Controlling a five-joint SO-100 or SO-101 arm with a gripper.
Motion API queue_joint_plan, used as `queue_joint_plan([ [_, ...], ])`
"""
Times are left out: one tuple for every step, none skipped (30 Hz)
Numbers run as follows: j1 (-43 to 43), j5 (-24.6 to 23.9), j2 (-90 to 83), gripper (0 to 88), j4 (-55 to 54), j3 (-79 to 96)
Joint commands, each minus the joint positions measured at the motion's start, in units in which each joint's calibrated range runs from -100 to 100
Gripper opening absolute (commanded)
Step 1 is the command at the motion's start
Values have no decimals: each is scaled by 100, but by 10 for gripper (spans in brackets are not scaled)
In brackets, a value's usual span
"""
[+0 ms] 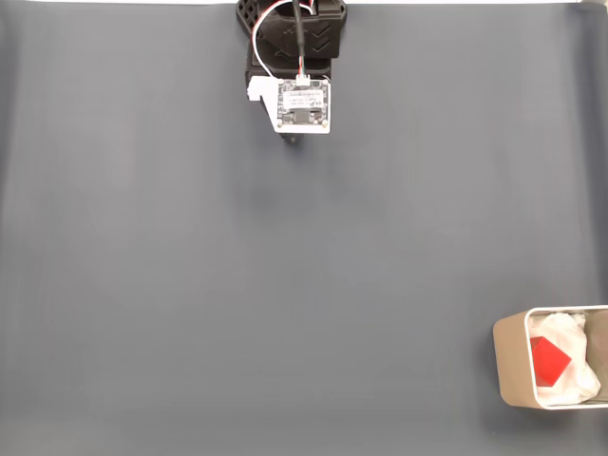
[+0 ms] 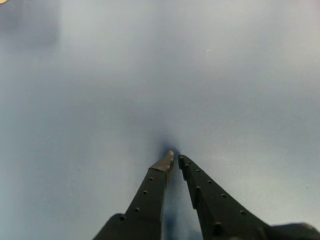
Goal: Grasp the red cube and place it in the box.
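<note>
Looking down from the fixed view, I see the red cube (image 1: 549,359) already resting inside the box (image 1: 508,366), on the white paper (image 1: 570,334) lining it. The arm (image 1: 296,66) sits folded well apart from the box, at the far edge of the grey table (image 1: 237,285). In the wrist view the gripper (image 2: 175,159) holds nothing, its tips nearly together just above bare surface. I judge the placing done; parking calmly, away from the box, is what matters now.

Red cube (image 1: 549,358), white paper (image 1: 574,334), beige box (image 1: 510,362), plain grey table (image 1: 237,304).
</note>
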Motion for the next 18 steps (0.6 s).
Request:
queue_joint_plan([
  [-10, -15, -61, 0, 214, 45],
  [-3, -20, -61, 0, 247, 45],
  [-3, -24, -61, 0, 280, 45],
  [-3, -34, -61, 0, 313, 45],
  [-3, -34, -61, 0, 362, 45],
  [-3, -39, -61, 0, 395, 45],
  [4, -39, -61, 0, 427, 45],
  [4, -34, -61, 0, 468, 45],
  [4, -24, -61, 0, 509, 45],
  [4, -29, -61, 0, 509, 45],
  [4, -29, -61, 0, 509, 45],
  [4, -29, -61, 0, 509, 45],
  [4, -29, -61, 0, 509, 45],
  [11, -29, -61, 0, 509, 45],
  [11, -29, -61, 1, 509, 45],
  [11, -29, -61, 2, 509, 45],
  [11, -29, -61, 2, 509, 45],
  [11, -20, -61, 2, 509, 45],
])
